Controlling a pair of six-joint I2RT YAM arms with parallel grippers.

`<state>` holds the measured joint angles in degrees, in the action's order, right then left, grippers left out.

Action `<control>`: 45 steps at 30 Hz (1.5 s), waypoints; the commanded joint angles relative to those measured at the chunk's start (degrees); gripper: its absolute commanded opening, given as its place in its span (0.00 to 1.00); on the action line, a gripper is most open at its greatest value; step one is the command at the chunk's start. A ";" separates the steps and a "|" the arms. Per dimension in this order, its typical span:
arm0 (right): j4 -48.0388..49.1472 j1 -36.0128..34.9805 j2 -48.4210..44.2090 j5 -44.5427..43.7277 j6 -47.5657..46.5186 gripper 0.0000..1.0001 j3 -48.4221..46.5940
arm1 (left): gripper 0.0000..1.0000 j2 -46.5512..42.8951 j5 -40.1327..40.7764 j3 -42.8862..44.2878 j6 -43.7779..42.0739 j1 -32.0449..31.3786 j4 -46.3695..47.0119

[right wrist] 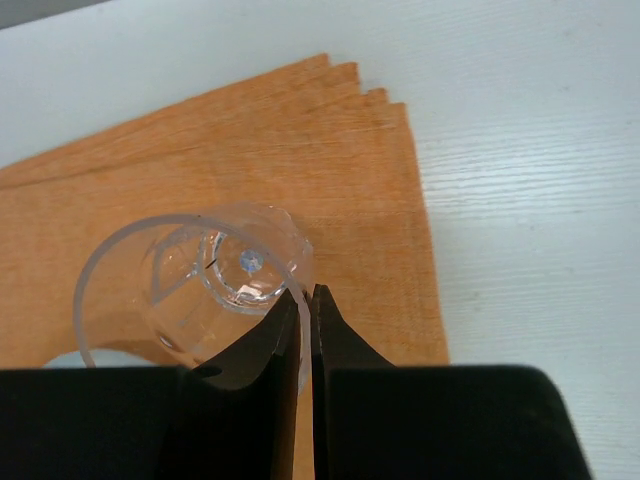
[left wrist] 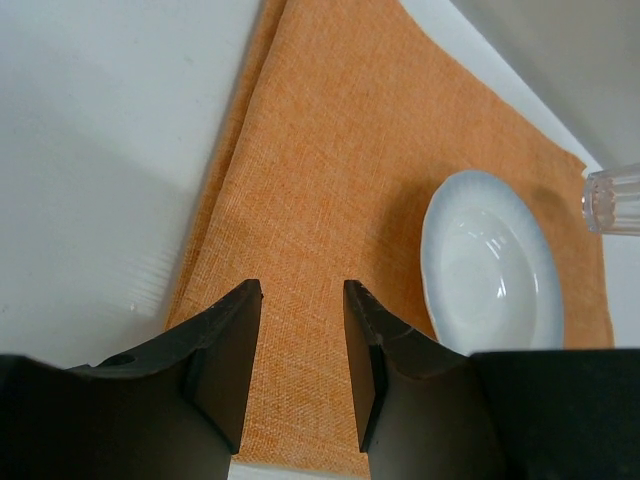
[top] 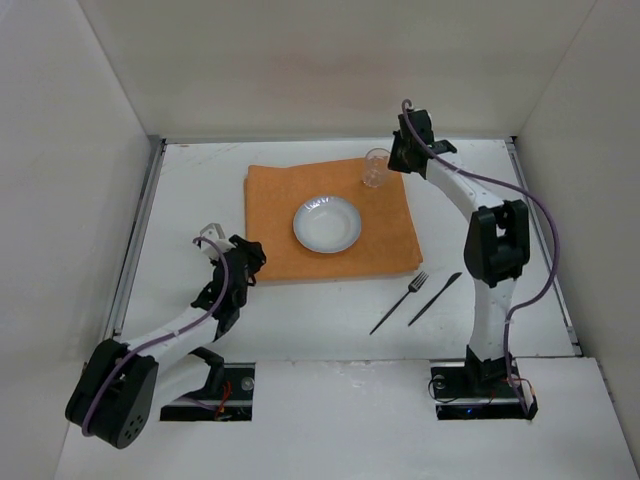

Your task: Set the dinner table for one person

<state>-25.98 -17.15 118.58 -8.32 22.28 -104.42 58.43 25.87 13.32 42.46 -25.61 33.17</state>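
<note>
My right gripper [right wrist: 305, 335] was pinched tight on the wall of the clear glass [right wrist: 190, 285], over the orange cloth's [right wrist: 330, 170] far right corner. My left gripper [left wrist: 300, 345] hung part-open above the cloth's near left edge. White plate [top: 327, 224] sat mid-cloth. Fork [top: 400, 302] and knife [top: 435, 298] lay on the dinner table [top: 190, 200], off the cloth's near right corner.

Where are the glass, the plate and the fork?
glass [top: 376, 168], top view, its clear side wall.
plate [top: 327, 224], top view, its bare middle.
fork [top: 399, 303], top view, middle of its handle.
</note>
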 commanded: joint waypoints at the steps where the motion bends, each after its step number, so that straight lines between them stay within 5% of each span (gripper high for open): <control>1: -4.43 0.75 1.29 -1.09 0.30 0.06 -7.02 | 0.36 1.50 -0.90 2.32 -0.45 -0.63 1.63; 18: -7.07 1.55 9.82 -5.74 -1.36 0.09 -13.35 | 0.37 3.97 -1.08 2.67 -0.18 -0.45 2.25; 24: -6.98 1.11 8.77 -5.83 -1.28 0.33 -13.44 | 0.36 4.32 -0.56 3.03 -0.62 -0.72 2.25; 31: -2.86 -0.12 -2.64 -5.13 -0.66 0.51 -7.13 | 0.34 2.48 0.76 4.52 -4.13 -4.75 1.99; 37: 6.36 -0.83 -19.06 -5.13 1.79 0.58 10.61 | 0.34 4.40 0.68 8.73 -9.92 -13.09 1.81; 40: 11.89 -1.00 -27.41 -5.83 4.51 0.55 21.85 | 0.34 9.05 -0.46 13.38 -15.46 -20.82 1.64; 45: 23.23 -1.35 -42.18 -8.11 10.14 0.07 43.12 | 0.34 16.78 -5.82 21.73 -22.40 -31.02 -2.22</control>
<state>-11.20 -17.89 80.55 -14.02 27.97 -69.78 73.06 23.31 30.61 26.79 -52.73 32.18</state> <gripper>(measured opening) 0.101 0.340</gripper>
